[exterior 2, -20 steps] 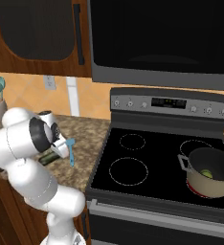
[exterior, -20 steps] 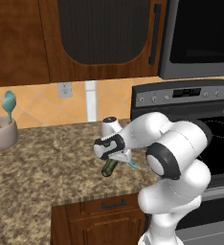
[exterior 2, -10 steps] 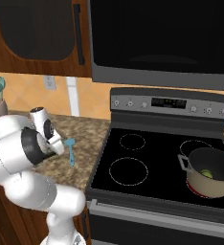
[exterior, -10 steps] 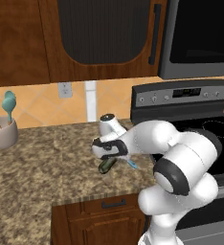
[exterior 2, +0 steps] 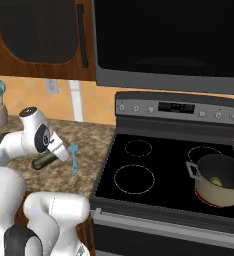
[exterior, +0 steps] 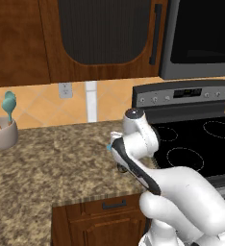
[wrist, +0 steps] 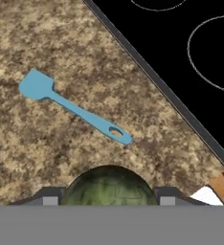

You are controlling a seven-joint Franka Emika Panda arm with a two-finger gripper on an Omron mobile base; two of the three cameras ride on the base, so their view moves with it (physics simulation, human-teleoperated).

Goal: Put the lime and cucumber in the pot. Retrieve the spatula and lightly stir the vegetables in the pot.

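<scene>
Cucumber (wrist: 109, 185), dark mottled green with a blunt rounded end, clamped between the gripper (wrist: 109, 197) fingers above granite counter (wrist: 47, 139), light-blue spatula (wrist: 71, 107) lying flat nearby.

Light-blue spatula (wrist: 71, 107) lies on the brown-speckled granite tabletop (wrist: 47, 43), beside a mottled dark green cucumber (wrist: 108, 186). Black stovetop (exterior 2: 164, 172) with thin white rings carries a beige pot (exterior 2: 220, 186), red at its base, yellow-green lime (exterior 2: 216, 182) inside.

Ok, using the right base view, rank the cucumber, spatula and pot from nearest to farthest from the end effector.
1. cucumber, at the end effector itself.
2. spatula, on the counter just beside it toward the stove.
3. pot, far across the stove, lime inside.
</scene>
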